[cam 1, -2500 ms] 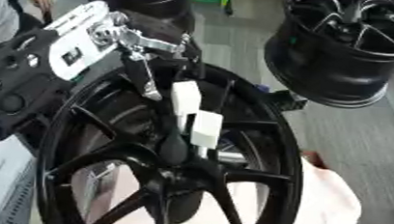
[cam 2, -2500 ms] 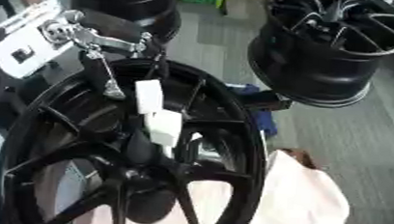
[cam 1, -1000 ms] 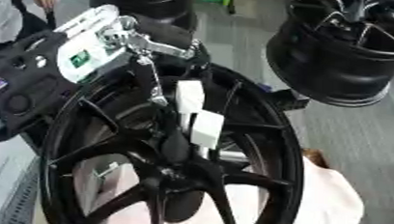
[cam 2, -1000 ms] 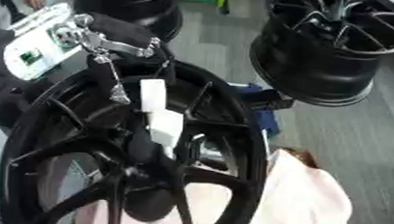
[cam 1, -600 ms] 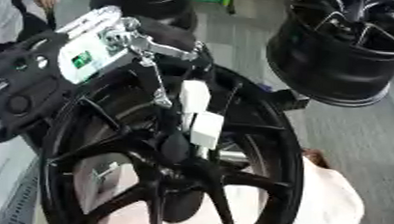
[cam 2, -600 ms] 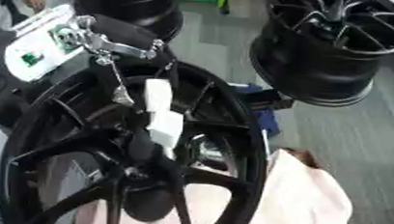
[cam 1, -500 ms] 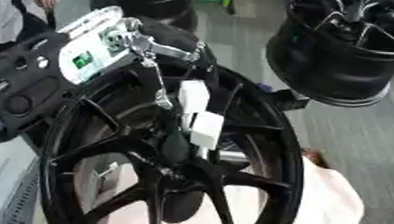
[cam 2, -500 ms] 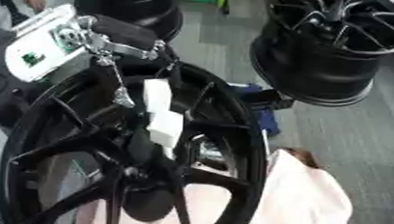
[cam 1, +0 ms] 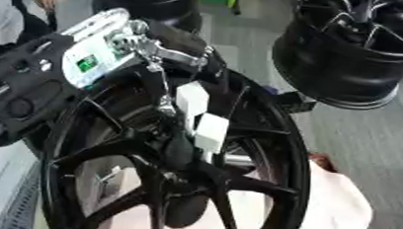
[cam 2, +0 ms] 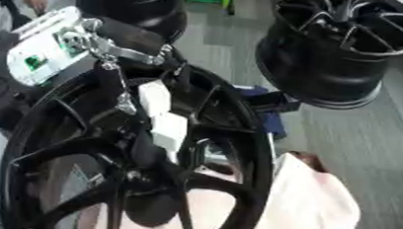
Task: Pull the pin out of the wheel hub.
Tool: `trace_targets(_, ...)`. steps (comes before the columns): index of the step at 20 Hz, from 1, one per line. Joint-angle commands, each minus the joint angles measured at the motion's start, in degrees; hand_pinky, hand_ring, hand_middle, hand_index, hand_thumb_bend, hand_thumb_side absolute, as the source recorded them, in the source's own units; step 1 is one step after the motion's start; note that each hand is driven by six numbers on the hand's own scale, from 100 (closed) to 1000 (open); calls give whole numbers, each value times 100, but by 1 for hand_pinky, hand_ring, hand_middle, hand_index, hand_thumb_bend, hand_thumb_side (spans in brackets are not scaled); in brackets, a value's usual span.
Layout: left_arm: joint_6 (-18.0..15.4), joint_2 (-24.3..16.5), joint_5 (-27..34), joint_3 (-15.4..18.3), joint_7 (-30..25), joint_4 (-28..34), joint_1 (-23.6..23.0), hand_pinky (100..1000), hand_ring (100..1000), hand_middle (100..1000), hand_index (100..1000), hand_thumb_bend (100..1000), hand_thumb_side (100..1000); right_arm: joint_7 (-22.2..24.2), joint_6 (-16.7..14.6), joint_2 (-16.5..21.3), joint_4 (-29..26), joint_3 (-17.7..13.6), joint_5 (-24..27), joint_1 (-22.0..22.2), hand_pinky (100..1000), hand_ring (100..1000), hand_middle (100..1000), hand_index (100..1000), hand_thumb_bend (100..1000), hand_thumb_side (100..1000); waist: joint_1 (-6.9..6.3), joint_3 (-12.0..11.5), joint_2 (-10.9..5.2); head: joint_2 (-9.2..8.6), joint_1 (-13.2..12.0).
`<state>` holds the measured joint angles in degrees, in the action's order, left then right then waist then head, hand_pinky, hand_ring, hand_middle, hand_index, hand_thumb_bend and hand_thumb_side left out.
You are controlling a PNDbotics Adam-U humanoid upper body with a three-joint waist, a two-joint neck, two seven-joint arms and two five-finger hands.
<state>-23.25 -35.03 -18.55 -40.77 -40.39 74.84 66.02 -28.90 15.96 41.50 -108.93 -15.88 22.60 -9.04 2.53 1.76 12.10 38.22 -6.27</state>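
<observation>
Big black wheel hub (cam 1: 263,154) w/ spokes. Left robot hand (cam 1: 196,121) reaches into its middle, fingers curled; pin hidden. 2nd wheel (cam 2: 338,54) far right.

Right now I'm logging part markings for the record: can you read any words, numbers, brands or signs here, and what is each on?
No text is readable.
Left hand: a small green patch on its white cover; whether it carries text cannot be told.
Wheel: no marking shows.
The white blocks over its hub: blank.
</observation>
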Motion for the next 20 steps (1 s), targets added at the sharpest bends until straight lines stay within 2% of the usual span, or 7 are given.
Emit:
trace_targets(1,-1153,-147,-70,31,-1158,67,148,817,804,682,816,461,100,-24,7,102,-19,-94,77,-31,734,688,669,754,100,722,-4,0,-115,3,0)
trace_targets(13,-1030,-116,-283,182,-1158,-37,159,790,757,618,797,459,100,-14,12,49,6,-93,100,20,735,689,668,753,100,728,19,-15,-118,-8,26)
trace_targets(20,-1005,-94,-289,183,-1158,-83,153,777,728,569,743,403,100,-53,13,15,18,-113,107,49,735,690,660,754,100,730,21,-8,-119,-9,31)
